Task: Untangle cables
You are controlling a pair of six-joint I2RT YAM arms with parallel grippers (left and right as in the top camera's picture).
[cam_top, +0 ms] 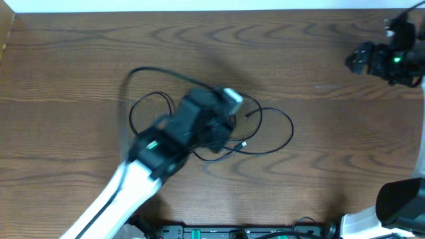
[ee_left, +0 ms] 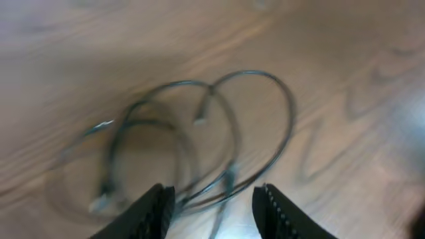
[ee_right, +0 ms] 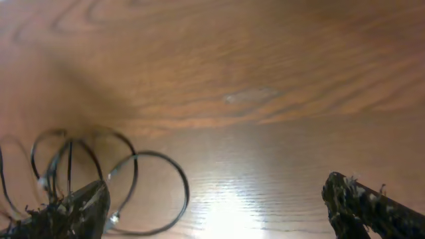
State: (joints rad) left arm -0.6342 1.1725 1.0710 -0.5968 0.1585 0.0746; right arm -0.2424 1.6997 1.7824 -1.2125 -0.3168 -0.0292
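My left pincer [ee_left: 214, 194] hangs half open over the cables [ee_left: 234, 136], holding nothing, and if I pinch two loops at once, the knot could pull tighter.

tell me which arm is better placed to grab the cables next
Left. The left claw is over the tangled cables, jaws apart with the strands well below them. The right claw is open but off at a far corner of the table.
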